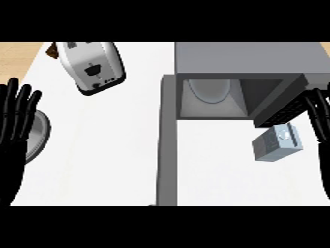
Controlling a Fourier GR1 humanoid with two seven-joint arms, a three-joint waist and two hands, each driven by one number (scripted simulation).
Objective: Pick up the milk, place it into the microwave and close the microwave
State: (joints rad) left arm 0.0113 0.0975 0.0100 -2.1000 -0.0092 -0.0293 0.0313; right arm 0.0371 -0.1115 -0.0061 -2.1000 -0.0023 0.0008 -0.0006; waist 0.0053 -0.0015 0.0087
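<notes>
The milk carton (277, 142), pale blue-grey with a white top, lies on the white counter just below the microwave's front right corner. The grey microwave (253, 58) sits at the back right with its cavity showing a white turntable (210, 90). Its door (167, 140) stands swung out toward me as a long grey strip. My right hand (328, 126) is raised at the right edge, fingers straight, just right of the carton and not touching it. At the left edge my left hand (7, 126) rests open, fingers up.
A silver toaster (92, 65) lies tilted at the back left, with a small brown item (53, 51) beside it. A grey round plate (35, 135) peeks out behind my left hand. Wooden surface borders the counter at both back corners.
</notes>
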